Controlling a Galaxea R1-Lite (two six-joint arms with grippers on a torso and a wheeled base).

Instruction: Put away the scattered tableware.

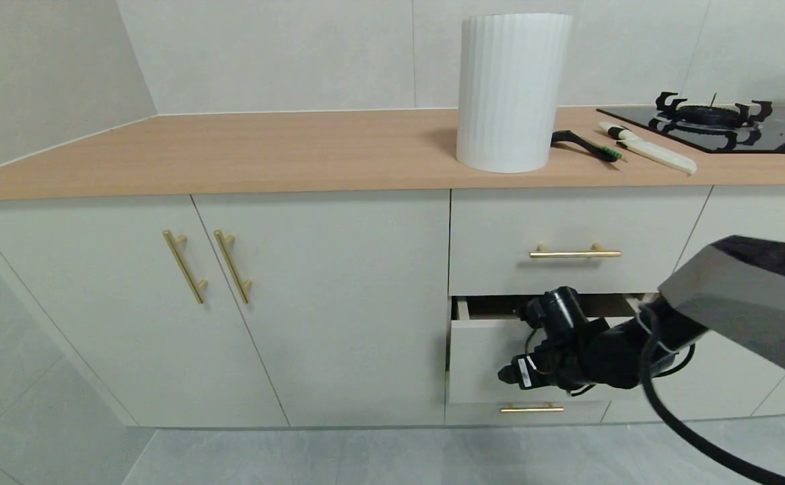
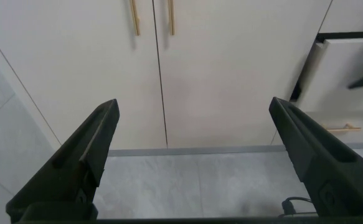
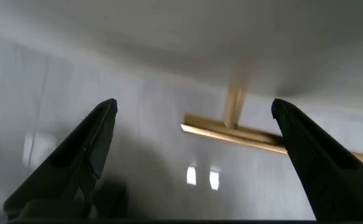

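You had the right gripper (image 3: 197,158) at the front of the partly open middle drawer (image 1: 483,350), jaws wide and empty, facing a brass handle (image 3: 243,132); your left gripper (image 2: 193,155) faced the cabinet doors (image 2: 169,74), jaws wide too; the white knife (image 1: 650,151) and a black-handled tool (image 1: 584,144) lay on the worktop (image 1: 264,148), beside the white ribbed holder (image 1: 514,94).

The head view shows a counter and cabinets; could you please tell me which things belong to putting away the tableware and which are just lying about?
Belongs to the job: white knife, black-handled utensil, partly open drawer, right gripper with fingers open at its front.
Just lying about: white ribbed cylinder, gas hob, closed cabinet doors.
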